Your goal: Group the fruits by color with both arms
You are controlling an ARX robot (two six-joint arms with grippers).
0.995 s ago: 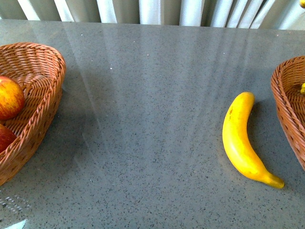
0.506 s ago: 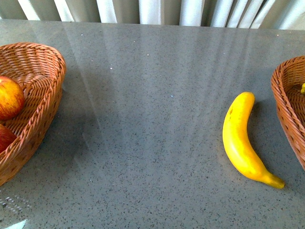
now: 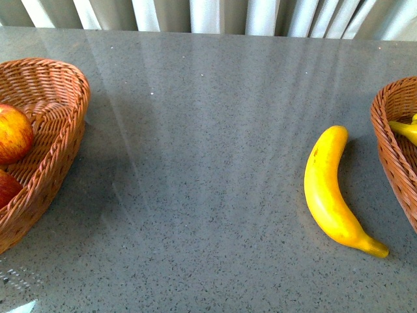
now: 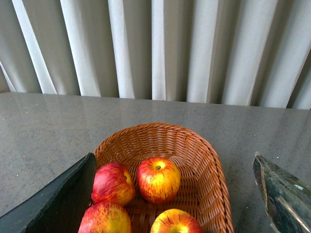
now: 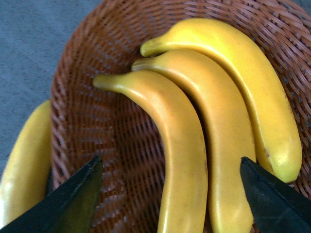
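One yellow banana (image 3: 332, 189) lies on the grey table right of centre, beside the right basket (image 3: 391, 153). A banana tip (image 3: 404, 130) pokes out inside that basket. In the right wrist view, three bananas (image 5: 180, 145) lie side by side in the basket (image 5: 82, 97), and my right gripper (image 5: 170, 199) hangs open above them, holding nothing. The loose banana (image 5: 24, 165) shows outside the rim. The left basket (image 3: 62, 124) holds red-yellow apples (image 3: 13, 134). My left gripper (image 4: 172, 204) is open over several apples (image 4: 158, 178). Neither arm shows in the front view.
Both wicker baskets are cut off by the front view's side edges. Grey speckled tabletop (image 3: 195, 163) lies between them. Vertical blinds (image 4: 160, 48) stand behind the table's far edge.
More of a banana's tip now shows inside the right basket at the front view's right edge. The banana on the table and the apples have not moved.
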